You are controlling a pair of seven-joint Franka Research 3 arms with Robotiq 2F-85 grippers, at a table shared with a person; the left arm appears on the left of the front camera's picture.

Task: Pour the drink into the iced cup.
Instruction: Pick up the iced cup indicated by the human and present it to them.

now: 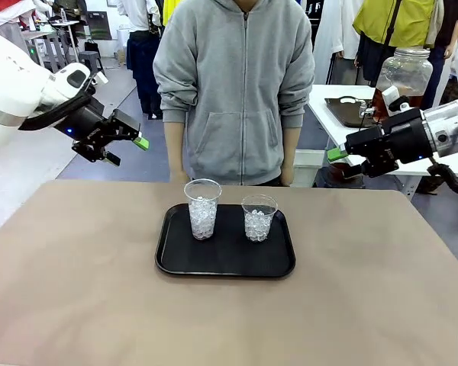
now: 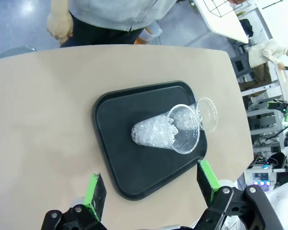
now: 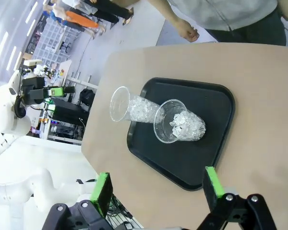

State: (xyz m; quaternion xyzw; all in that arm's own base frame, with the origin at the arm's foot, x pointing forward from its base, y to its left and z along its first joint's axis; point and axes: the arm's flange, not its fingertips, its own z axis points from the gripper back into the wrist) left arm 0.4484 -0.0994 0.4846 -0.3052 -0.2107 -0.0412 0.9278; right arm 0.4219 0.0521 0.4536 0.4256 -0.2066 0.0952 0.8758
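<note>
Fingers of the left gripper stood spread apart with nothing between them, the green pads bare, and the tool hung in the air above the table's left side. In its wrist view the left gripper looked down past its own wide-set fingertips at the tray. The right gripper was likewise released and empty, raised off to the table's right with its fingers turned toward the middle. Its wrist view showed the right gripper open over the tray's near edge.

Between the two arms, on the tan table, lay a black tray. Two clear cups of ice stood upright on it, close together but apart: the taller cup on the robot's left and the shorter cup on the right. Both held ice only.

At the far side stood a person in a grey hoodie, arms down, one hand hanging beside the table's edge.

Behind the right arm, on a white side table, was a large glass jar with a brownish tint low down; whether that was the drink could not be told.
</note>
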